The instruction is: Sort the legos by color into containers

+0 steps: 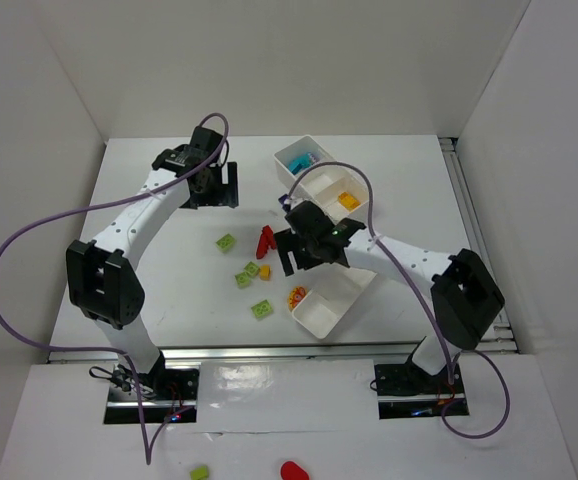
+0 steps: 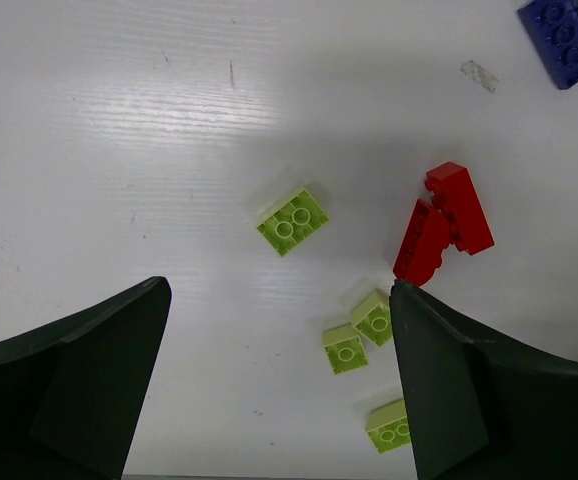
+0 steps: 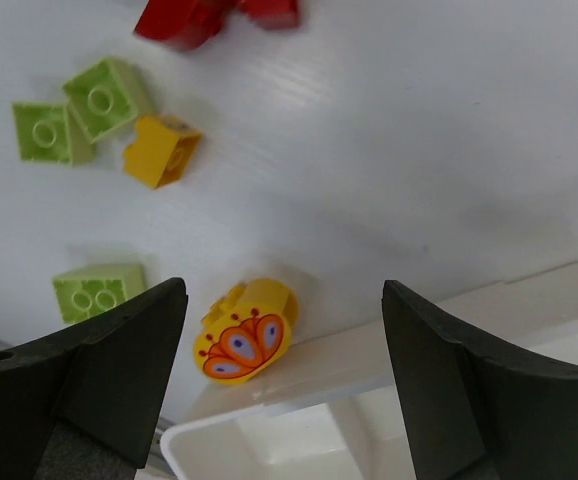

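Showing both claws released above the unsorted bricks. In the overhead view the left claw (image 1: 206, 187) hung toward 11 o'clock of the table (image 1: 169, 290), its jaws spread wide and empty. Its own camera framed a lime brick (image 2: 293, 221) between the fingers, a plausible next pick. Two red bricks (image 2: 441, 225) touched each other at 3 o'clock, and a dark blue brick (image 2: 566, 40) lay at 1 o'clock.

The right claw (image 1: 302, 252) hovered near the table's centre, likewise parted and gripping nothing. Beneath it, at 7 o'clock of its camera's view, a rounded yellow piece (image 3: 246, 330) with a printed petal pattern rested on the table, against the outer wall of the near tray (image 3: 339, 360). A yellow brick (image 3: 161, 150) sat at 10 o'clock, touching a lime one.

The far tray (image 1: 321, 170), at 12 o'clock of the table, held a teal brick (image 1: 299, 160) and an orange-yellow brick (image 1: 348, 200) in separate compartments, as colour sorting required.

The bricks were glossy, hard-edged, studded plastic. The trays were smooth, thin-walled and white, and the table was matte white.
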Available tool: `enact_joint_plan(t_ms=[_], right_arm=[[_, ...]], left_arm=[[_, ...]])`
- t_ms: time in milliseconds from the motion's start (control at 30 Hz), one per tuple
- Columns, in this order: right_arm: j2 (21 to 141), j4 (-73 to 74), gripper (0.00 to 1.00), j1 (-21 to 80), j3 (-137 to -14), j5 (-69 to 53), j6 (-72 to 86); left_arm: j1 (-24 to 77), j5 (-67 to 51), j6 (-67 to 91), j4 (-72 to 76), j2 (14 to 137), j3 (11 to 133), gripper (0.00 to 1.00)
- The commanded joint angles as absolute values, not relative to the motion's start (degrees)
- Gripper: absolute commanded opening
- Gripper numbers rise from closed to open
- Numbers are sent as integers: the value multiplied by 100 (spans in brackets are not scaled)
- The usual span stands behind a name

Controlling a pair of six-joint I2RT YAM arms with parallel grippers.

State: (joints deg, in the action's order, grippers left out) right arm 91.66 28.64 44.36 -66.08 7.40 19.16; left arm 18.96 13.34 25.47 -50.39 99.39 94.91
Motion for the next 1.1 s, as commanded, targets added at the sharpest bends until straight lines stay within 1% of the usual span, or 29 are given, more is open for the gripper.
enact_joint_plan(t_ms=[0,200,333,400,533,700,833,867,967,1000,1067], right_arm=[[9175,2874,86,4728,-6461,193,1731],[9623,2935,92,4869,-6389,-158,1521],[10010,3269,92,5053,-6662,-220,1380],[10116,3383,92,5115,-6662,-45,1380],[10116,3515,94,5220,-6662,9,1380],[10116,3639,94,5334,-6557,123,1380],[10116,3700,86,5387,-6557,290,1380],[10116,3700,80,5388,-6557,290,1380],[10116,3700,70,5388,-6688,438,1450],[10116,3700,63,5388,-6749,544,1450],[10116,3700,63,5388,-6943,711,1503]], left_arm=[[1916,1283,2505,-5063,9940,9686,100],[1916,1336,2505,-5063,9888,9519,100],[1916,1389,2505,-5063,9835,9466,100],[1916,1389,2505,-5063,9835,9414,100],[1916,1336,2505,-5010,9835,9413,100],[1916,1336,2505,-4957,9835,9413,100],[1916,1336,2505,-4957,9888,9413,100],[1916,1336,2505,-4957,9888,9413,100],[1916,1336,2505,-4957,9888,9360,100],[1916,1336,2505,-4957,9888,9360,100],[1916,1336,2505,-4957,9888,9360,100]])
